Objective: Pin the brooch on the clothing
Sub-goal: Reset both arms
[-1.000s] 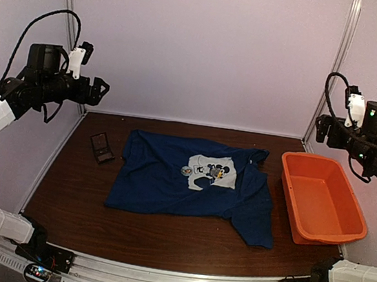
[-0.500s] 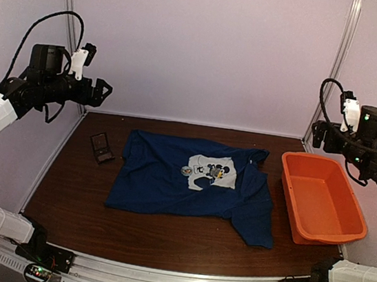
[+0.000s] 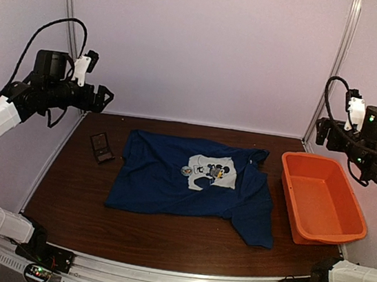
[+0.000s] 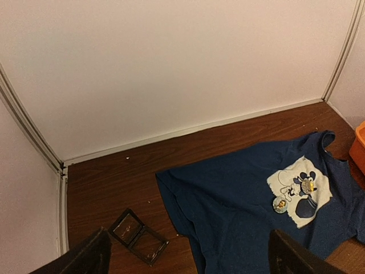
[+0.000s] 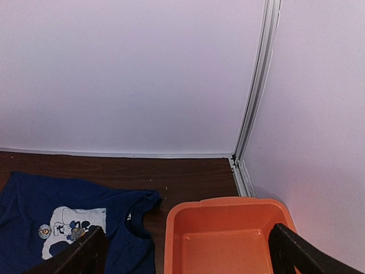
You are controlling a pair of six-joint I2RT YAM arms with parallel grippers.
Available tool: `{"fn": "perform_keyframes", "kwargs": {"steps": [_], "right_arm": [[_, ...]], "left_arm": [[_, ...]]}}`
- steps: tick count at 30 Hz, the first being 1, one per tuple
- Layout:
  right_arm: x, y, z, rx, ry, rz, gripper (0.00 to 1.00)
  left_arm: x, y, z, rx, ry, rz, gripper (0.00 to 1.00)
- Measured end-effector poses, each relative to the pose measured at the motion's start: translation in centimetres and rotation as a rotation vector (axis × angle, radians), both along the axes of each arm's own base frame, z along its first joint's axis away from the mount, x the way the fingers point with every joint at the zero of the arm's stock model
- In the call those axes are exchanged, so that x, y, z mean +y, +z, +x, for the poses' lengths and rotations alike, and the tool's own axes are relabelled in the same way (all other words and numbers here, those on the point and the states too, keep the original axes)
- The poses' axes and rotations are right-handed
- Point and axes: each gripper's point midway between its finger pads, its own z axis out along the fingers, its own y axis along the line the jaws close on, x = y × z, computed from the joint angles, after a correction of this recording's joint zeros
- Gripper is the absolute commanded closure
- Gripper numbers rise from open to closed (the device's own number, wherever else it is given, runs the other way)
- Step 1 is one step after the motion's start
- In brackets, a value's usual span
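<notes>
Top external alone shows the whole clothing.

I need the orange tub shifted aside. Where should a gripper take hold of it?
Probably pinch the tub at the rim of its near short wall, coming straight down from above and straddling that wall. It sits upright and open-topped, and its walls look thin, so the rim is the easiest part to pinch.

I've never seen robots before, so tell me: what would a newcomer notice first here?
A navy T-shirt lies spread on the dark table, a tiny round brooch at the left edge of its white mouse print. A bright orange tub stands empty to its right, and a small black box lies open to its left. The left hand and right hand hang open, high at either side, touching nothing.
</notes>
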Motion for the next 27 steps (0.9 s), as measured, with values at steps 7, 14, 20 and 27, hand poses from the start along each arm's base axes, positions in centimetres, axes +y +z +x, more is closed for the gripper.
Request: {"fn": "perform_keyframes", "kwargs": {"steps": [7,14,20,27], "right_arm": [[-0.08,0.08,0.06,-0.012,-0.006,0.003,0.00],[-0.01,-0.01,0.24,-0.020,-0.008,0.012,0.00],[0.02,-0.33,0.30,-0.014,-0.008,0.012,0.00],[0.03,-0.22,0.34,-0.019,-0.008,0.013,0.00]], "left_arm": [[-0.10,-0.71,0.14,0.015,-0.001,0.000,0.02],[-0.29,-0.74,0.27,0.015,-0.005,-0.010,0.02],[-0.43,-0.91,0.30,0.020,-0.011,-0.014,0.02],[-0.51,-0.94,0.26,0.021,-0.016,-0.016,0.02]]}}
